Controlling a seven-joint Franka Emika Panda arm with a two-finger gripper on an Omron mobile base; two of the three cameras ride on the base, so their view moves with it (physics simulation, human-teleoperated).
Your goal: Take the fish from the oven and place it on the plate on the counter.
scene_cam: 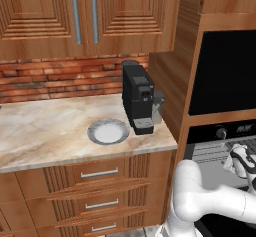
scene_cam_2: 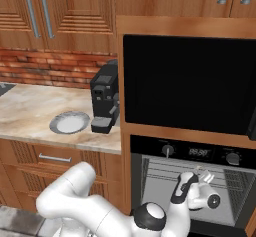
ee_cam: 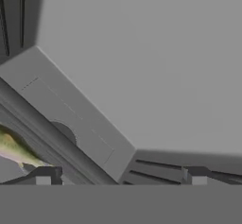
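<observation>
Nearest you in the left base view, the white arm reaches right into the oven (scene_cam: pixel 220 146), while the plate (scene_cam: pixel 108 131) sits bare on the beige marbled counter (scene_cam: pixel 45 126) just beside a black coffee machine (scene_cam: pixel 138 98), with a brick backsplash (scene_cam: pixel 60 78) and wooden cabinets (scene_cam: pixel 85 16) behind. From the right base view you see the gripper (scene_cam_2: pixel 204 177) inside the open oven cavity over the grey wire rack (scene_cam_2: pixel 160 173), below the knobbed strip and a plain black glass panel (scene_cam_2: pixel 187 83). Looking along the hand, your fingertips (ee_cam: pixel 43 175) stand spread wide and hold nothing, and the fish (ee_cam: pixel 16 150) lies at the left edge, just beside the left tip, against the oven's grey walls.
</observation>
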